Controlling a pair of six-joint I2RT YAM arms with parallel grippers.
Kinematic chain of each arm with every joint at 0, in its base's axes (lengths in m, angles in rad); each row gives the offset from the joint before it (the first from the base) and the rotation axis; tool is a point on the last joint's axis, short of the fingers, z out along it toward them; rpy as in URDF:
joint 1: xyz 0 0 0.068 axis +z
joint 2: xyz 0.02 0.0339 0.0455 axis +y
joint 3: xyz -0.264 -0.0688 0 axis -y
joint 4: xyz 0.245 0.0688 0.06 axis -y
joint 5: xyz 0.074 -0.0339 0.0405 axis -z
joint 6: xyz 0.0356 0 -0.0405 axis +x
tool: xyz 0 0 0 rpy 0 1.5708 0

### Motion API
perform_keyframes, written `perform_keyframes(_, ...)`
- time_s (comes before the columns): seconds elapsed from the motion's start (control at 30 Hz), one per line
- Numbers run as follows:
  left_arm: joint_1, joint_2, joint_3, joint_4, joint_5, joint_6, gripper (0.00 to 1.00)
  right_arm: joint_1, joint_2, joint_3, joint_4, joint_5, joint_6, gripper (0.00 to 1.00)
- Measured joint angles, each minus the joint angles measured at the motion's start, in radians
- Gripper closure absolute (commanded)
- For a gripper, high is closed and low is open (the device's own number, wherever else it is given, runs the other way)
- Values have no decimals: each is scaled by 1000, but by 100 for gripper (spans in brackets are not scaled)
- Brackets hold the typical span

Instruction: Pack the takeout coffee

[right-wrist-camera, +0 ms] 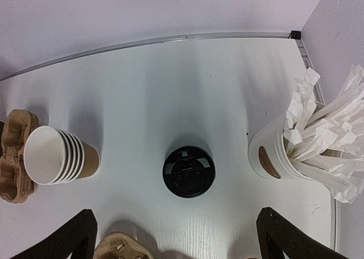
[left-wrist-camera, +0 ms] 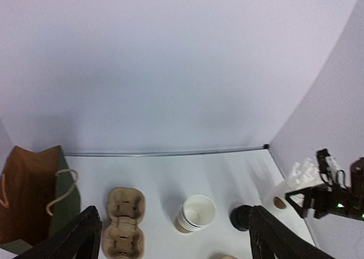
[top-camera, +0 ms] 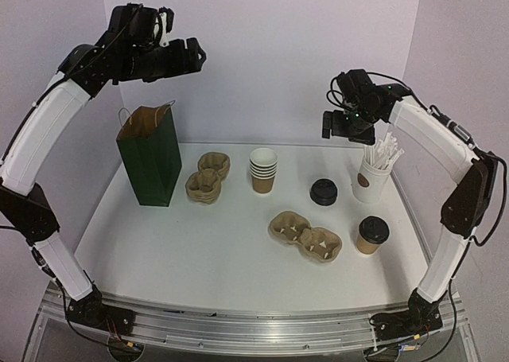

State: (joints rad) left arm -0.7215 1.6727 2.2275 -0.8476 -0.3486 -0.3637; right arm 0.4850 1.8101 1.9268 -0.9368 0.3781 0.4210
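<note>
Top view: the right gripper hangs high over the back right of the table; its jaws are hard to read from here. The left gripper sits higher, above the green paper bag. The takeout coffee stands upright at front right, roughly 5 o'clock from the right gripper, well apart and far below it. The pulp carrier is just beside it at its 9 o'clock. I judge the cup light, thin-walled and crushable, and its dome lid could pop off. If it's filled, it will slosh. I'd pinch the kraft wall mid-height, under the lid rim, gently and upright.

Left wrist view: my left fingers are spread wide and hold nothing. The coffee is out of frame; the stack of lidless cups is in view.

Right wrist view: my right fingers are spread and empty. A loose black lid lies at 12 o'clock from the gap. The coffee isn't shown here.
</note>
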Motion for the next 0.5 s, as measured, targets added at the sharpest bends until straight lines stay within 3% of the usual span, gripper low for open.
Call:
perform_keyframes(0.27, 170, 102, -2, -169, -134, -22, 2, 0, 9, 15, 10, -21, -1, 3)
perform_keyframes(0.5, 204, 153, -42, -239, -117, 35, 3, 0, 50, 55, 9, -28, -11, 3)
